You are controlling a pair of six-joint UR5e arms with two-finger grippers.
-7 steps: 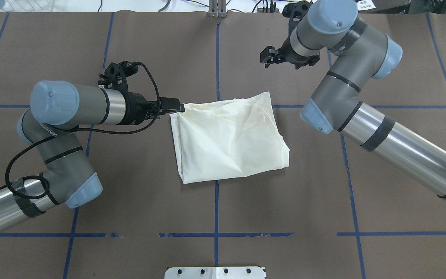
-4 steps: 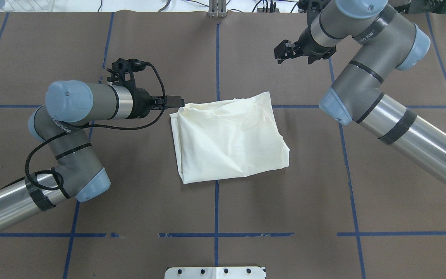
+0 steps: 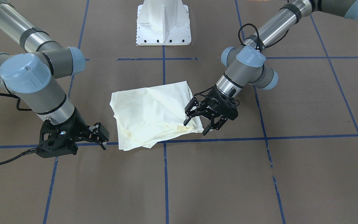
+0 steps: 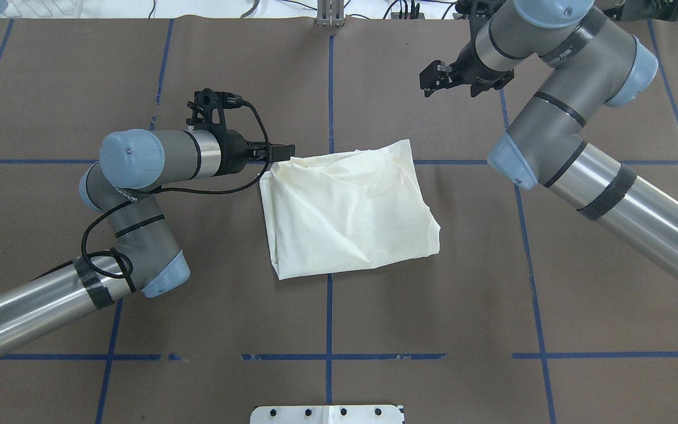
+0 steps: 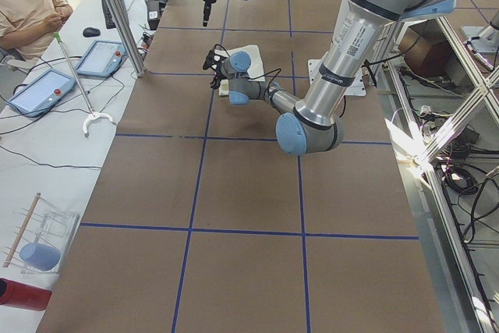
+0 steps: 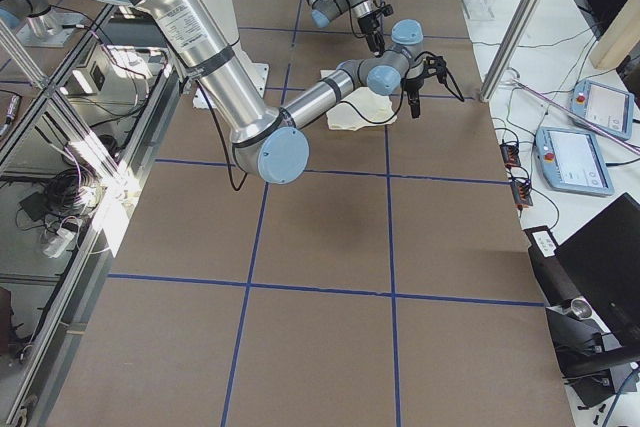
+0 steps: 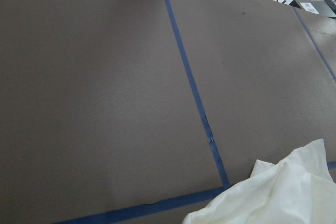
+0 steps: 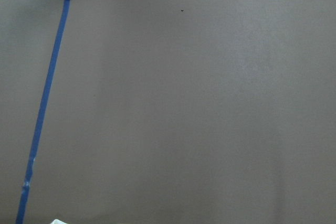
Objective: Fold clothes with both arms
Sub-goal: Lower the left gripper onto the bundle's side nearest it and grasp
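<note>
Shirt: The cream-white long-sleeved T-shirt point(image 4: 348, 215) is laid as a rumpled, roughly square folded bundle at the centre of the table point(image 4: 551, 282), across a blue tape line point(image 4: 328, 318). No print is seen on the upturned side.

Left end effector: The left end effector point(image 3: 195, 128) is placed at the bundle's 10 o'clock corner in the overhead view. Its fingers are spread to either side of that bunched corner, and nothing is clamped.

Right end effector: The right end effector point(image 4: 428, 81) is held at about 1 o'clock from the shirt, well apart from it, over bare table. Its fingers appear parted and nothing is carried.

Step in hand: A pinch on the bunched corner is judged to be in preparation for a further fold.

Risk, layers: Several layers are stacked at that corner. If only the top one is caught, the folds beneath could be peeled open.

Risk, drag: If the fingers are shut too low or pushed inward, the whole bundle could be shoved towards 4 o'clock and crumpled.

Risk, one-sided lift: With the other end effector so far off, a lift from one corner alone could leave the cloth hanging skewed and the fold crooked.
</note>
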